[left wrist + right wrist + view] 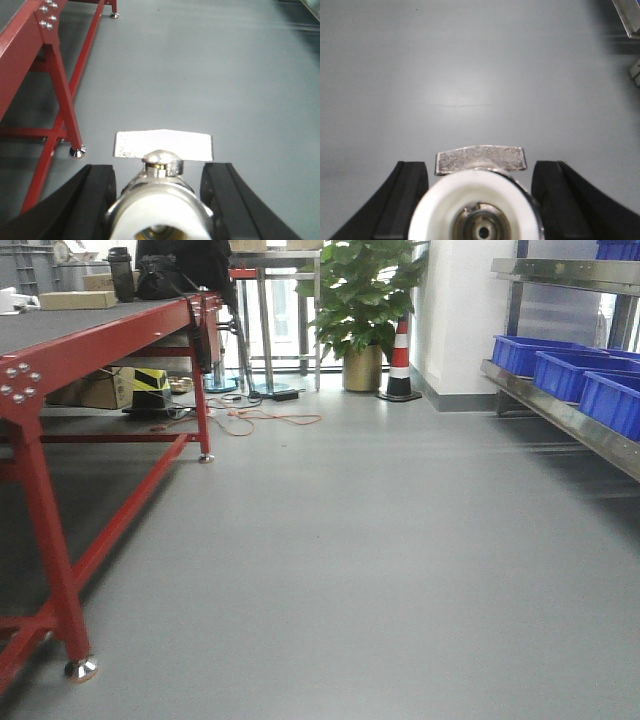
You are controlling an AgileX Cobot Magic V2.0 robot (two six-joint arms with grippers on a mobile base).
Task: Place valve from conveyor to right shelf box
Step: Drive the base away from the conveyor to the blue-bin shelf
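While both valves are off conveyor, pickup looks done. Left gripper clamps valve; right gripper clamps second valve, both over grey floor. Blue boxes on right shelf well apart; carry and placing left.

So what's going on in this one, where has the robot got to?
Both arms are carrying. The left gripper is closed on a metal valve, and the right gripper on a second valve; both hang over bare grey floor. In the front view the conveyor stands to the left and the shelf with its blue boxes to the right, so the robot sits between them. Neither valve is in a box yet.
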